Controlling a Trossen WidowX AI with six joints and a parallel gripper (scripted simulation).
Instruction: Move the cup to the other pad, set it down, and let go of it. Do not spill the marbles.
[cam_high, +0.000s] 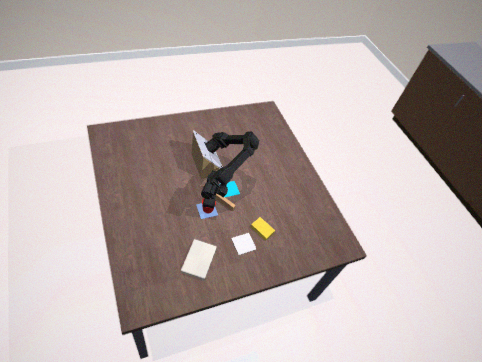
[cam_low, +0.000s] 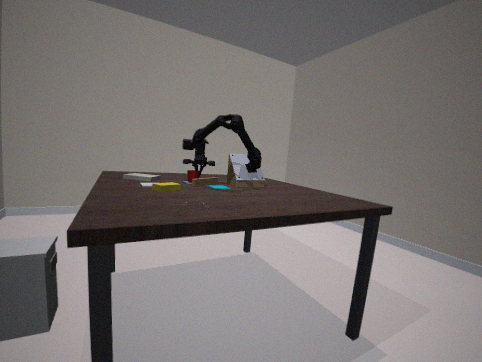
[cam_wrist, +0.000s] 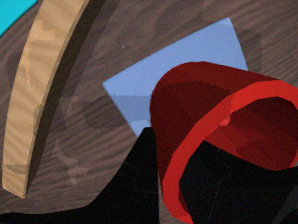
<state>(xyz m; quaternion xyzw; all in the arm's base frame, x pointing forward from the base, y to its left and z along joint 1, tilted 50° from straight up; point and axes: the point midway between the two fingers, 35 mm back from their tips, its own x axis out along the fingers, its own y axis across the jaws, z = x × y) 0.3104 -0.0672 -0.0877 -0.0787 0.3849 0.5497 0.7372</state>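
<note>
The red cup stands on the blue pad; in the wrist view its mouth faces the camera. My gripper is shut on the cup's wall, one finger inside the mouth and one outside. One red marble shows inside; the finger hides most of the interior, so other marbles cannot be seen. A cyan pad and a white square pad lie apart from the cup.
A curved wooden bar stands between the blue and cyan pads. A yellow block lies beside the white square. A cream block lies farther off. The arm's base is on a slanted mount.
</note>
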